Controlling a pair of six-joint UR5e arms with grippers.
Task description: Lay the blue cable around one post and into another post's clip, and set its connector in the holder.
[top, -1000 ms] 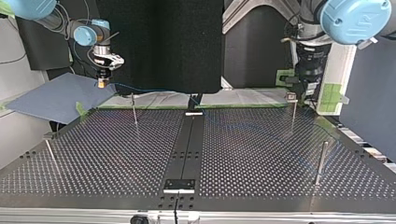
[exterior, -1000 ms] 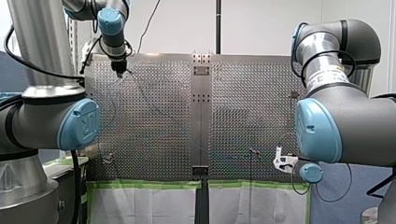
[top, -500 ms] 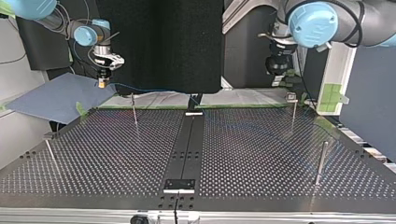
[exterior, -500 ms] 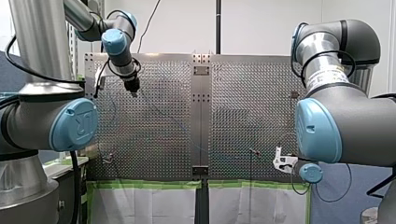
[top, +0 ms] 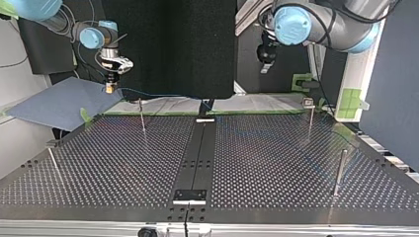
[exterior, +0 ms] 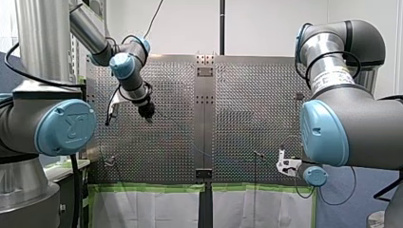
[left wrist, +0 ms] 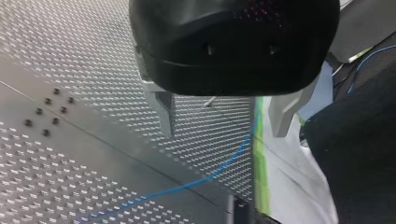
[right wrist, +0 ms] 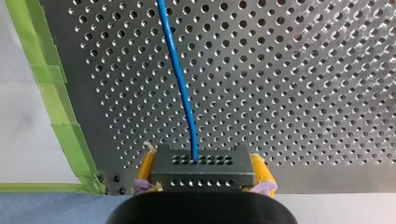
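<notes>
The thin blue cable (right wrist: pixel 180 74) may slip past the left gripper (left wrist: pixel 224 112), whose metal fingers (left wrist: pixel 164 112) stand apart and empty above the perforated metal table (left wrist: pixel 70 56), since the strand lies slack and low beneath them. The right gripper (right wrist: pixel 203 167) clamps the dark grey block connector (right wrist: pixel 201 176) between yellow pads (right wrist: pixel 145 165) near the table's edge; the cable leaves the connector's face and runs across the holes, smooth and gently curved.

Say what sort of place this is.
Probably a robotics lab test bench: my left arm and my right arm flank a perforated table with thin posts, and my right pincer holds the connector of a blue cable.
</notes>
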